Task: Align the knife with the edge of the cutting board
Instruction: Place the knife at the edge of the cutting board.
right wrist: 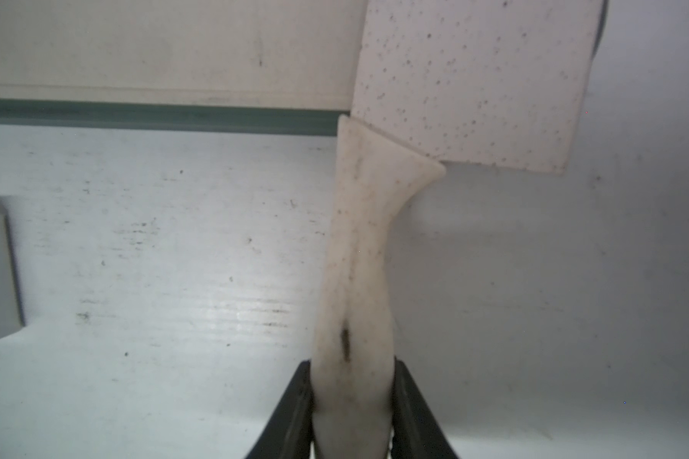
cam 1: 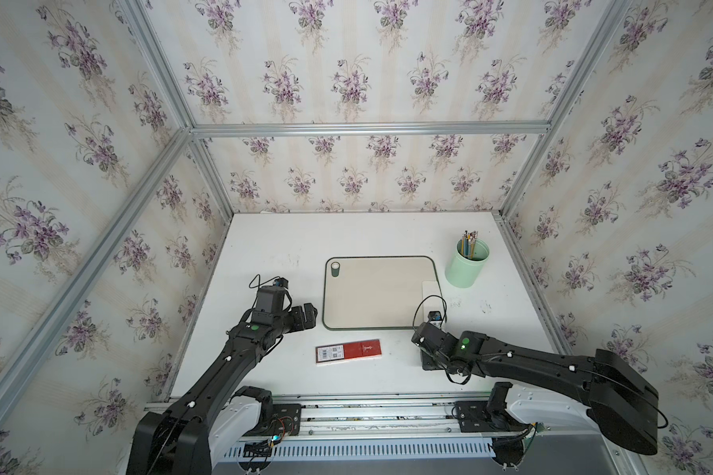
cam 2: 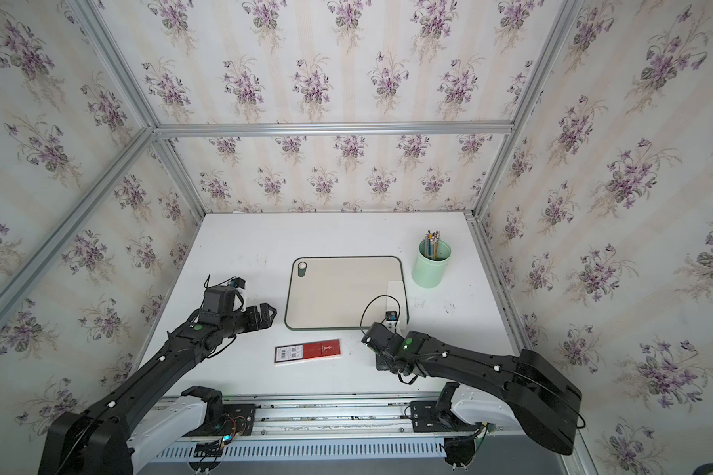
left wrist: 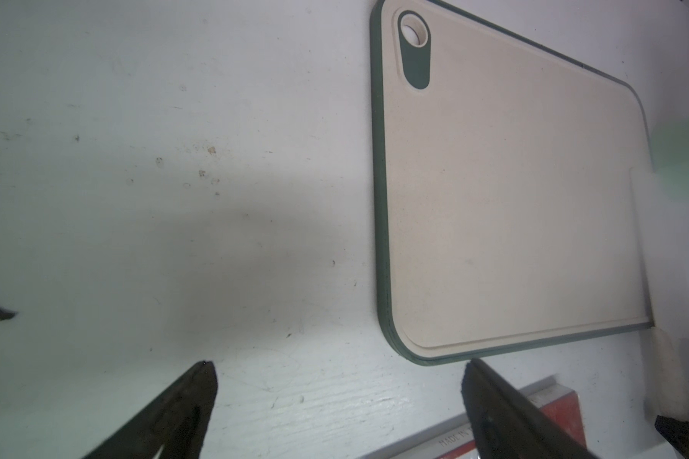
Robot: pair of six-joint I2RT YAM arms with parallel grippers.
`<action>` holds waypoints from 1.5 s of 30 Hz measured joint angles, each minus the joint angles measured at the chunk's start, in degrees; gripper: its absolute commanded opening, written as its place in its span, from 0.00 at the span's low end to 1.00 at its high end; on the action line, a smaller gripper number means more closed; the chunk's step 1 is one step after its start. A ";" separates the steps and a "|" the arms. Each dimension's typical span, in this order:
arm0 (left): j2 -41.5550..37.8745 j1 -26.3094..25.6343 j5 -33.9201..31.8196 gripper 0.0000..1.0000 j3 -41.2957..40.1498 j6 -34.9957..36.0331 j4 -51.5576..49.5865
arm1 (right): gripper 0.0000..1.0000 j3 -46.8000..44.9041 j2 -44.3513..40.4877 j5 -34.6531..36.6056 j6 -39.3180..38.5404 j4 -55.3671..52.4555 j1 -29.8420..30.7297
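Alignment underway: right gripper (right wrist: 353, 373) clamped on handle of knife (right wrist: 406, 159), blade overlapping cutting board (cam 1: 371, 292) corner; left gripper (left wrist: 337, 363) spread, idle. Next, square blade along rim.

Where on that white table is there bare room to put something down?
Bare: the strip between the cutting board and the back wall; the patch in front of the mint cup; the board's own middle. Crowded: the board's near right corner, where the right gripper holds the knife.
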 measured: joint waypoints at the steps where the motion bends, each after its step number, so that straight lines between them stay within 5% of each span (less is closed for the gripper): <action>1: 0.00 0.00 0.07 1.00 0.00 0.00 0.09 | 0.08 0.00 0.15 0.00 -0.09 0.00 0.00; 13: -1.84 0.00 0.17 1.00 -0.76 0.00 0.24 | 0.12 0.63 2.54 -0.68 -0.52 -0.22 0.04; 20: -2.03 0.00 0.42 0.99 -0.90 0.00 0.26 | 0.32 0.81 2.54 -0.61 -0.33 -0.52 0.04; 26: -1.88 0.00 0.59 1.00 -0.90 0.00 0.26 | 0.39 1.11 3.06 -0.22 0.07 -1.14 0.04; 45: -1.29 0.00 0.79 0.99 -0.90 0.00 0.28 | 0.37 1.55 3.10 2.21 1.01 -2.05 0.04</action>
